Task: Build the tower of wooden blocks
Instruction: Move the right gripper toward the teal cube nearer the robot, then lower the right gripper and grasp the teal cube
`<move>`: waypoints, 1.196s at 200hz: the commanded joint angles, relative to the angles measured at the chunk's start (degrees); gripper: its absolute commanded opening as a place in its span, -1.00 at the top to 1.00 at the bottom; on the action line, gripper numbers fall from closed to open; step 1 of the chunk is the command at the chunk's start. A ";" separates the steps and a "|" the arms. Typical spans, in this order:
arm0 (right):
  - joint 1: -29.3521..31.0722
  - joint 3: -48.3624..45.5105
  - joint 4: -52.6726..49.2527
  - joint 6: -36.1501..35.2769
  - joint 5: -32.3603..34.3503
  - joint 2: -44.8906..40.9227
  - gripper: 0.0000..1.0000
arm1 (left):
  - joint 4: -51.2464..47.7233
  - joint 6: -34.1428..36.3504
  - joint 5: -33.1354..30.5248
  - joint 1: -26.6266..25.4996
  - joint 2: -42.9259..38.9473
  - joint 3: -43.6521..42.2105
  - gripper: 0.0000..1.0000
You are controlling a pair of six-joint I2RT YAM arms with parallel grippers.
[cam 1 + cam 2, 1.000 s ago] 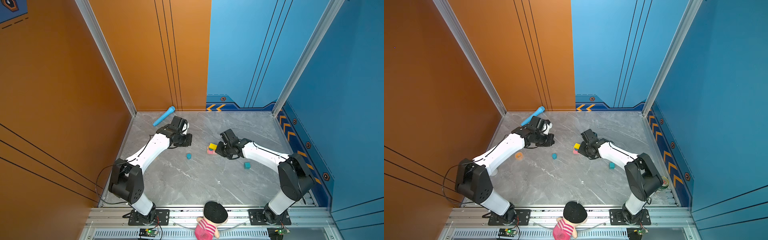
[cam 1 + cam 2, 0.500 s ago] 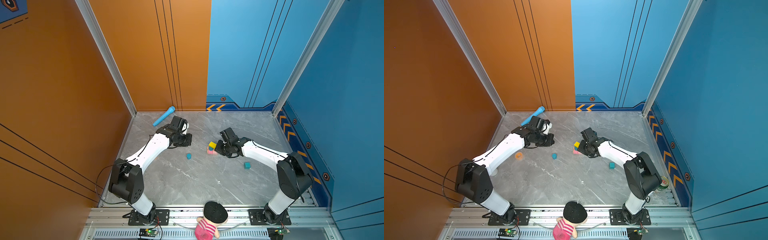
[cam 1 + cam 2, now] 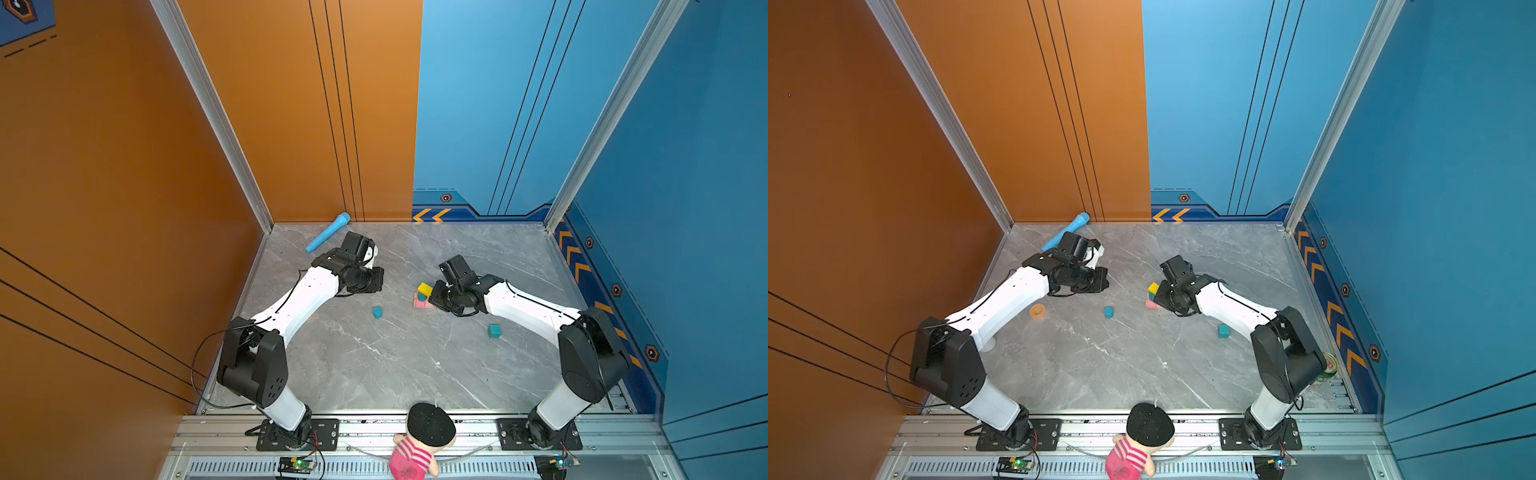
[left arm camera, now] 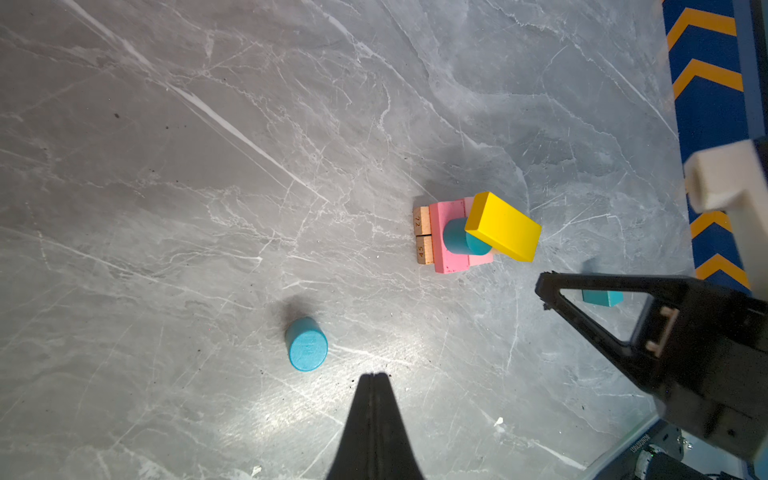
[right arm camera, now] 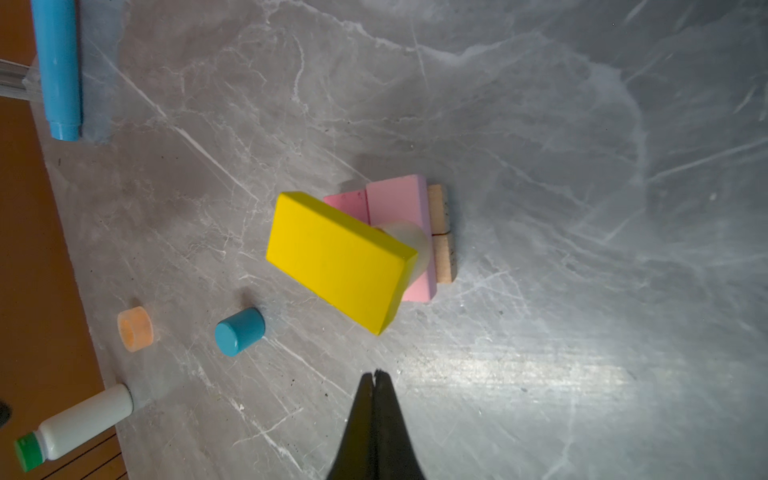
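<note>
Yellow bar [image 5: 340, 262] tops the tower [image 3: 424, 296], turned askew to the pieces under it. The tower sits right in front of the right claw [image 5: 376, 374] tips, close but w/ a strip of bare table [image 5: 540, 332] btwn them. Right claw: jaws pressed together, nothing in them.

Left wrist view shows the stack under the yellow bar: a blue cyl. [image 4: 457, 237] standing on pink bars [image 4: 446, 259], w/ two tan bars [image 4: 423, 237] flat against the pink. Right wrist view shows what looks like a pale cyl. [image 5: 409, 237] under the yellow bar too.

Left claw [image 4: 376, 376]: closed tight as well, empty, above the table. A loose blue cyl. [image 4: 306, 344] is near its tips, just ahead, not touching. The tower is further out from this claw, past that cyl. In both top views the loose cyl. lies btwn the two claws.

Teal cube [image 3: 494, 331] is back behind the right claw, beside its forearm, well apart from the tower. Orange ring [image 3: 1037, 311] is by the left forearm, behind the left claw. Blue mic [image 3: 328, 232] lies just beyond the left claw, at the back wall. White bottle [image 5: 79, 428] stands upright, well off from the right claw.
</note>
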 commanded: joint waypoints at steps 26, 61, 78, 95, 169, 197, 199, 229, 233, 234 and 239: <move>-0.70 -0.56 -5.74 -0.64 4.17 -7.70 1.00 | -0.75 -0.08 1.16 0.60 0.61 -0.42 1.00; -4.14 -2.02 -12.74 -3.01 6.31 -11.25 1.00 | -0.99 0.14 0.92 0.71 0.67 -0.32 1.00; -5.86 -2.77 -17.75 -4.59 8.17 -12.61 1.00 | -1.23 0.29 0.54 0.75 0.68 -0.33 1.00; -7.51 -3.74 -22.26 -6.13 10.64 -13.69 0.96 | -1.45 0.45 0.23 0.79 0.72 -0.47 1.00; -11.71 -8.20 -31.54 -10.27 18.18 -13.35 -0.19 | -1.71 0.44 -0.95 0.79 0.60 -1.20 1.00; -13.93 -9.42 -31.27 -12.13 17.92 -12.34 -0.27 | -1.80 0.27 -1.49 0.79 0.59 -1.68 1.00; -14.07 -9.55 -31.24 -12.27 17.88 -12.30 -0.28 | -1.80 0.25 -1.49 0.79 0.58 -1.72 1.00; -16.47 -11.65 -27.27 -13.95 14.05 -11.18 -0.41 | -1.80 -0.05 -1.47 0.77 0.93 -1.79 1.00; -16.61 -11.92 -26.58 -14.18 13.40 -10.99 -0.43 | -1.80 -0.07 -1.53 0.74 0.93 -1.73 1.00; -16.63 -11.94 -26.40 -14.20 13.29 -10.97 -0.44 | -1.80 -0.08 -1.54 0.72 0.95 -1.76 1.00; -16.79 -12.11 -25.79 -14.33 12.71 -10.73 -0.47 | -1.78 -0.09 -1.47 0.75 1.02 -1.79 1.00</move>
